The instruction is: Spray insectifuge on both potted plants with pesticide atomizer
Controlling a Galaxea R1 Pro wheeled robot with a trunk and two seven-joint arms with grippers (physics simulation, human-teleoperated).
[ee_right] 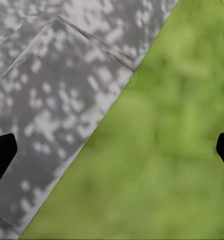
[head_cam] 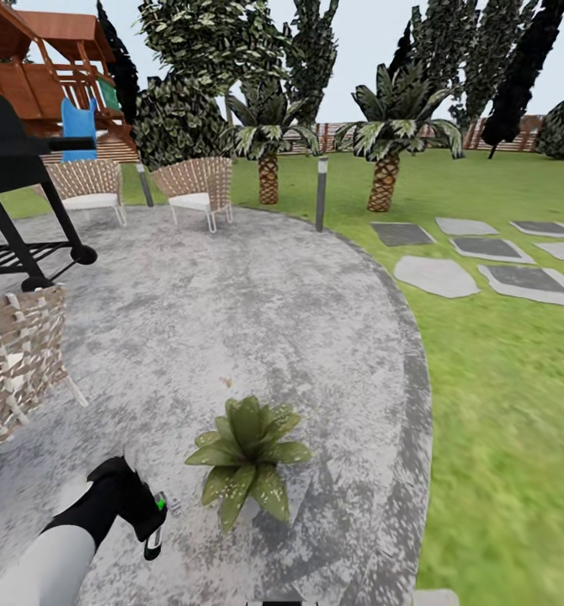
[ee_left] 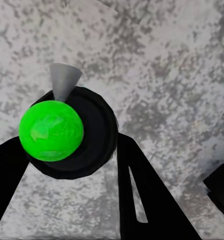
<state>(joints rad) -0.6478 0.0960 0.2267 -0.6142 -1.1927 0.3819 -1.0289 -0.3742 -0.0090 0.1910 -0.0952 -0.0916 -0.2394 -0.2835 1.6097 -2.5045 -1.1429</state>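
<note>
Left gripper [head_cam: 151, 526] clamps the pesticide atomizer [ee_left: 66, 131] left of 1 potted plant [head_cam: 247, 459]; right gripper [ee_right: 112, 150] fingers spread apart.

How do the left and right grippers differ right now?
Load: the left gripper is shut on the pesticide atomizer; the right gripper is open and empty.
Ground below: the left gripper hangs over the grey patio beside the potted plant; the right gripper straddles the patio edge, where paving meets grass.
Shared: both have black fingers and point down at the ground.
</note>
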